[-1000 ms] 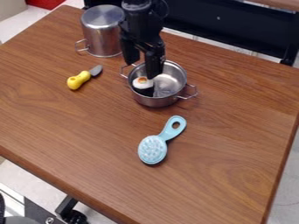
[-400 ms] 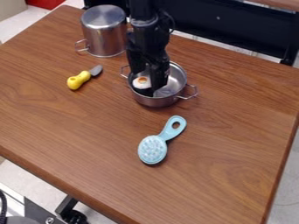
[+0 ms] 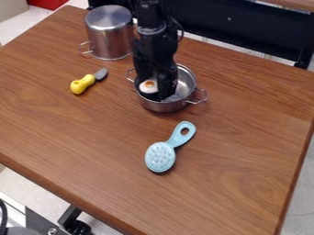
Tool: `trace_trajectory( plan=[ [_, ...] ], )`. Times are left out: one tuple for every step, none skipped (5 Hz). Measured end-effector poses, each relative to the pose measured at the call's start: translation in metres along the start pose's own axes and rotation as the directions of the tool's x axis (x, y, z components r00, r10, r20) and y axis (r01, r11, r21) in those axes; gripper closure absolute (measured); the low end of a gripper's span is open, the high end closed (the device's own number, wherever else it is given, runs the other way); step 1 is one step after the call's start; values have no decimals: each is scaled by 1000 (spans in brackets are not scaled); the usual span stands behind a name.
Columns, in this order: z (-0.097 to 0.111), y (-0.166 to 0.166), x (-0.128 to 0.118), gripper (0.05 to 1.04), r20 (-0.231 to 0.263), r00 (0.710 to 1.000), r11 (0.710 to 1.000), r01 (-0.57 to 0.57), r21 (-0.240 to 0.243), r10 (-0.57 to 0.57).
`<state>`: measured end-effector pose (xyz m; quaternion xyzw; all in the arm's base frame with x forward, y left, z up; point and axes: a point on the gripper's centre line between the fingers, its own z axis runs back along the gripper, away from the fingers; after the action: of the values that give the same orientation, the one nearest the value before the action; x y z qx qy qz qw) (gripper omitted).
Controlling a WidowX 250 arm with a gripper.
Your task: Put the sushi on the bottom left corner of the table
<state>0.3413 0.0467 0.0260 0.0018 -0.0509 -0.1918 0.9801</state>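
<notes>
So, nearest thing on the wooden worktop (image 3: 92, 137) is one light blue brush (image 3: 160, 157), bristles up, handle angled toward the pot; just past it sits one open metal pot (image 3: 164, 109) with two wire handles; there's one piece of sushi (image 3: 148, 87) inside, over on the left side, white with an orange bit on top; the claw (image 3: 157, 90) hangs down into that same pot, right at the sushi; can't tell how far open it is, or if it's actually pinching the sushi; one yellow-handled toy knife (image 3: 81, 85) lies off to the left; farthest back, one taller metal pot (image 3: 109, 34) stands bottom-up.
</notes>
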Motion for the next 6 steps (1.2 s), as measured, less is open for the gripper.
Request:
trace_trajectory(
  plan=[
    [-4, 1, 0, 119, -5, 1000, 1000, -1, 11, 1],
    [-6, 0, 1, 375, -3, 1000, 1000, -5, 25, 5],
    [-7, 0, 0, 609, -10, 1000, 1000, 1, 25, -1],
    [-7, 0, 1, 705, -10, 1000, 1000, -5, 25, 5],
    [-7, 0, 1, 722, -6, 1000, 999, -17, 28, 17],
    [-7, -1, 1, 722, -6, 998, 998, -56, 20, 56]
  ],
)
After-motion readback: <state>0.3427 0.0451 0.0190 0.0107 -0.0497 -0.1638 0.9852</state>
